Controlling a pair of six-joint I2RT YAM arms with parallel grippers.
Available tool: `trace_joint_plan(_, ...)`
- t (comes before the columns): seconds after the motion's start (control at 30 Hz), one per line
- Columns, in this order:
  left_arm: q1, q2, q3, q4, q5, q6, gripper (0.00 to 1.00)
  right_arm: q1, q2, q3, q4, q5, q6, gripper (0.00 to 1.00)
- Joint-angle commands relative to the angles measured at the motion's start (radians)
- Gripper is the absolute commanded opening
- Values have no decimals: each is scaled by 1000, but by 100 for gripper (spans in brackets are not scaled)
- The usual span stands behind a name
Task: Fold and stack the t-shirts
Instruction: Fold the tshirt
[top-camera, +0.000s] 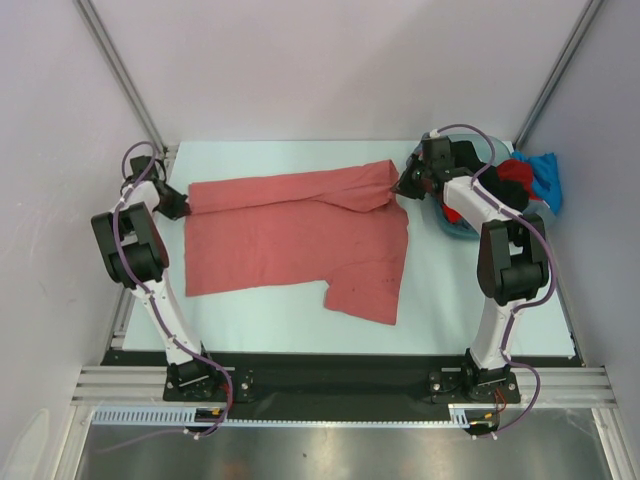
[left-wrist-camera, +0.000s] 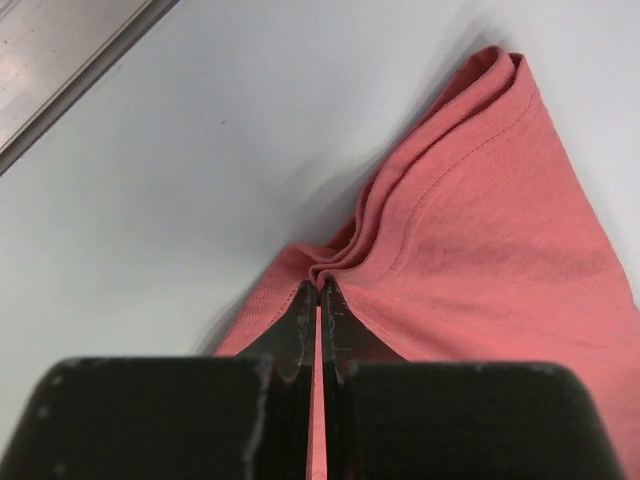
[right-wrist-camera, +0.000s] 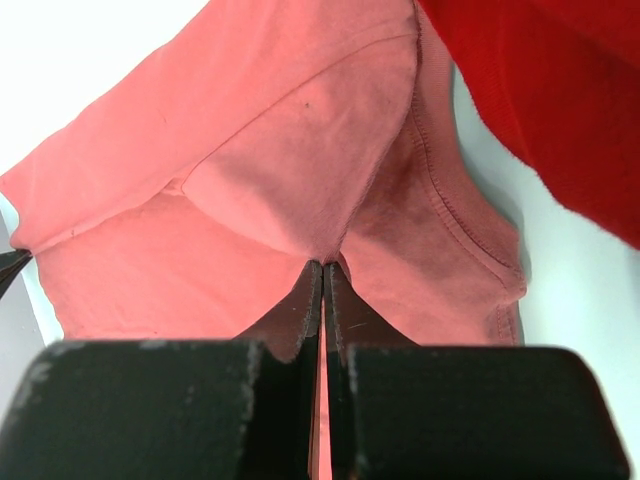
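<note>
My left gripper (top-camera: 183, 205) sits at the far left of the table (top-camera: 280, 310), its fingers pressed together on the far-left corner of the salmon-red t-shirt (top-camera: 300, 235). In the left wrist view the cloth bunches in stitched folds right at the fingertips (left-wrist-camera: 308, 310). My right gripper (top-camera: 403, 185) is at the far right and pinches the same shirt's far-right corner, where the fabric gathers into a small peak between its closed fingers. The shirt lies spread across the middle of the table between my two arms. Its far edge is folded over in a band running from one gripper to the other, and one sleeve sticks out toward the near edge on the right. Just right of my right gripper is the grey-blue basin (top-camera: 455, 228), holding a heap of other shirts: a bright red shirt (top-camera: 455, 210), a black shirt (top-camera: 515, 178) and a blue shirt (top-camera: 545, 175) draped over its far-right side. In the right wrist view the bright red cloth fills the upper right corner, close beside the salmon one.
</note>
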Motion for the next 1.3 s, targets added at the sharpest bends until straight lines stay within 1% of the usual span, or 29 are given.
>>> trace_joint_plan(0.0, 20, -3, 38, 4, -34, 7, 0, 5, -54, 1, -19, 21, -24, 0)
trace_joint_plan(0.27, 20, 8, 12, -21, -89, 26, 0, 24, -24, -34, -50, 51, -61, 0)
trace_joint_plan(0.3, 20, 4, 15, -25, -94, 29, 2, 28, -16, -31, -59, 62, -61, 0)
trace_joint_plan(0.33, 20, 1, 20, -33, -101, 29, 11, 41, -12, -33, -85, 76, -58, 0)
trace_joint_plan(0.43, 20, -38, 5, -44, -106, 26, 25, 62, 4, -36, -146, 104, -58, 2)
trace_joint_plan(0.47, 20, -49, 0, -50, -106, 14, 33, 74, 11, -31, -176, 107, -66, 4)
trace_joint_plan(0.53, 19, -85, -21, -62, -101, 6, 38, 90, 1, -39, -205, 111, -93, 11)
trace_joint_plan(0.57, 19, -98, -31, -62, -94, -3, 41, 105, -8, -43, -205, 110, -134, 15)
trace_joint_plan(0.6, 19, -111, -38, -64, -89, -5, 43, 107, -22, -43, -208, 134, -154, 18)
trace_joint_plan(0.67, 19, -147, -54, -74, -81, -11, 47, 104, -28, -14, -217, 160, -181, 32)
trace_joint_plan(0.7, 19, -160, -61, -74, -78, -16, 47, 90, -21, 9, -222, 200, -217, 39)
trace_joint_plan(0.73, 14, -177, -75, -70, -68, -20, 47, 88, -12, 60, -225, 220, -234, 40)
trace_joint_plan(0.8, 7, -184, -81, -59, -60, -23, 46, 84, 21, 133, -204, 251, -276, 47)
trace_joint_plan(0.83, -2, -181, -81, -41, -34, -25, 46, 82, 77, 221, -188, 257, -291, 55)
trace_joint_plan(0.9, -9, -161, -81, 0, 12, -42, 44, 75, 146, 312, -174, 240, -305, 59)
trace_joint_plan(0.93, -13, -151, -75, 14, 53, -55, 42, 78, 222, 402, -164, 246, -328, 61)
trace_joint_plan(1.03, -27, -107, -51, 63, 100, -74, 40, 75, 320, 510, -147, 263, -340, 66)
trace_joint_plan(1.07, -29, -95, -43, 76, 122, -86, 40, 73, 376, 571, -141, 274, -343, 67)
trace_joint_plan(1.13, -35, -63, -28, 113, 138, -95, 41, 70, 425, 630, -136, 308, -339, 71)
trace_joint_plan(1.17, -36, -53, -22, 116, 141, -109, 40, 61, 476, 660, -133, 312, -328, 72)
trace_joint_plan(1.2, -36, -33, -15, 122, 143, -117, 40, 61, 499, 715, -131, 312, -326, 74)
trace_joint_plan(1.27, -36, -18, -11, 123, 150, -134, 40, 61, 545, 769, -130, 318, -317, 75)
